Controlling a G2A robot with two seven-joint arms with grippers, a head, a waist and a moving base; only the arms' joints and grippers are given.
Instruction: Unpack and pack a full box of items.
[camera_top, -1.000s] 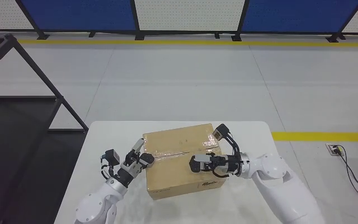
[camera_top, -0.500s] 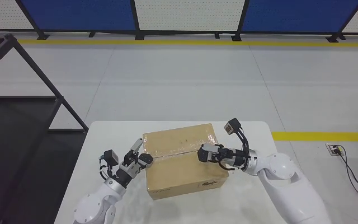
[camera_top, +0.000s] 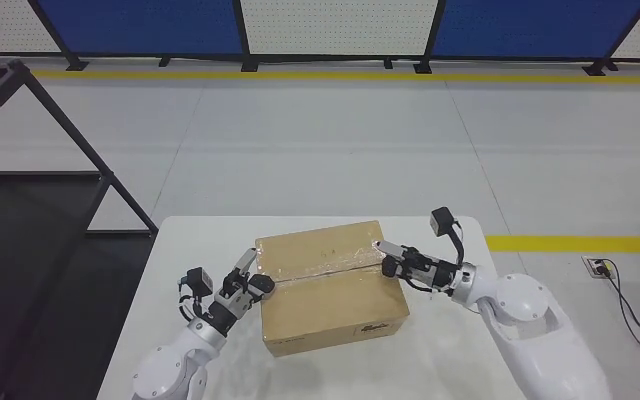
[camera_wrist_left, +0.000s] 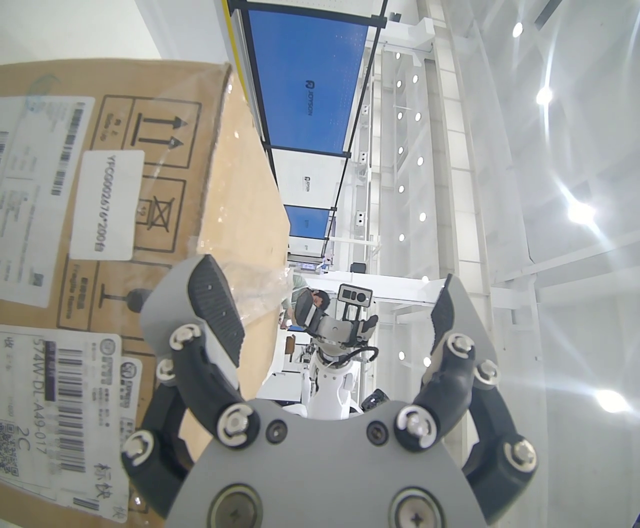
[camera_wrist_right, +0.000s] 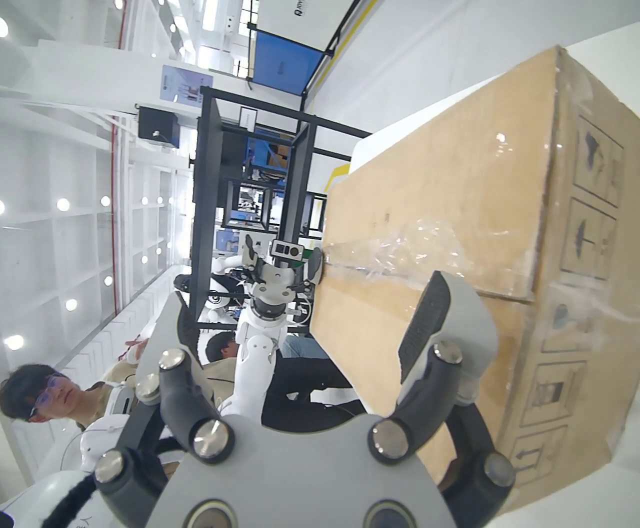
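Brown cardboard box (camera_top: 330, 290) sits closed in the middle of a white table (camera_top: 440, 350). Clear tape (camera_top: 320, 268) runs along its top seam, and its contents are hidden. The left gripper (camera_top: 250, 275) is at the box's left end by the seam, fingers spread wide, holding nothing. One pad (camera_wrist_left: 215, 300) lies over the labelled side; contact is unclear. The right gripper (camera_top: 388, 257) is at the opposite end's top edge, likewise wide open and empty.
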